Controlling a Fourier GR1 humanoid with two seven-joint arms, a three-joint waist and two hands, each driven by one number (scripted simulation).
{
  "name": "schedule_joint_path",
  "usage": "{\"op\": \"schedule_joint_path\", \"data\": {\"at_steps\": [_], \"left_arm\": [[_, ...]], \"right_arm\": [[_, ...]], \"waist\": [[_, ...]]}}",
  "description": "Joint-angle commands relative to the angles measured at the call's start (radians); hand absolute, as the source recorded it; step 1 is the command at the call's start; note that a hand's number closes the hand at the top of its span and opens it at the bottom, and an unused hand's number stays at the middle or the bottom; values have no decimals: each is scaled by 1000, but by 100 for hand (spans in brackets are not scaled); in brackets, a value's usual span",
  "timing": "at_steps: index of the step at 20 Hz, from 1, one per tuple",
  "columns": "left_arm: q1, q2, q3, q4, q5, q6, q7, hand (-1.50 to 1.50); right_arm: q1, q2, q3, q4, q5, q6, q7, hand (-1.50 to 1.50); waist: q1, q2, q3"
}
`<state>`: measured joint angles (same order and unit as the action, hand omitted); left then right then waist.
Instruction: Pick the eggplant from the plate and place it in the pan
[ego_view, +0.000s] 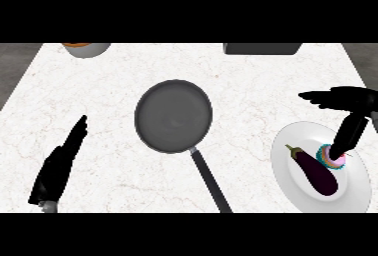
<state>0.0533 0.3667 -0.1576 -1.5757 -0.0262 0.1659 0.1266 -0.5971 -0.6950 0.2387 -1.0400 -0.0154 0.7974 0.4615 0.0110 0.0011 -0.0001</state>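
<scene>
Here, dark purple eggplant (316, 172) on plate (356, 191)

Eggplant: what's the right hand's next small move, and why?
Probably shift the right hand toward the view's lower left and down over the eggplant. The eggplant lies ungrasped on the plate. The hand is open, with one finger pointing down by the pink-and-teal item beside the eggplant, not at it.

We see a smooth white counter (258, 75), veined like marble. Left of the right hand (353, 99), the pan (173, 116) looks like dull grey metal, matt inside. Just below that hand, the white plate (356, 192) looks like smooth glazed ceramic, and the eggplant (317, 174) has glossy dark purple skin.
</scene>
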Motion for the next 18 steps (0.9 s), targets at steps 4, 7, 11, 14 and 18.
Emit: {"op": "schedule_joint_path", "data": {"at_steps": [4, 7, 11, 14, 18], "left_arm": [[29, -7, 24, -43, -8, -10, 10, 0], [-14, -14, 28, -16, -13, -36, 23, 0], [5, -30, 45, -28, -32, -48, 23, 0], [98, -72, 0, -79, -78, -1, -2, 0], [27, -43, 61, -33, -36, -66, 10, 0]], "right_arm": [[-47, 12, 22, -30, -2, 161, 166, -150], [-32, 67, 62, 9, 102, 122, 119, -150], [42, 89, 20, -54, 98, 143, 143, -150], [31, 145, 42, -91, 79, 136, 261, -150], [78, 135, 78, -89, 178, 114, 220, -150]], "waist": [[-3, -3, 0], [-1, 0, 0], [-8, -2, 0], [-4, -3, 0], [-5, -1, 0]]}}
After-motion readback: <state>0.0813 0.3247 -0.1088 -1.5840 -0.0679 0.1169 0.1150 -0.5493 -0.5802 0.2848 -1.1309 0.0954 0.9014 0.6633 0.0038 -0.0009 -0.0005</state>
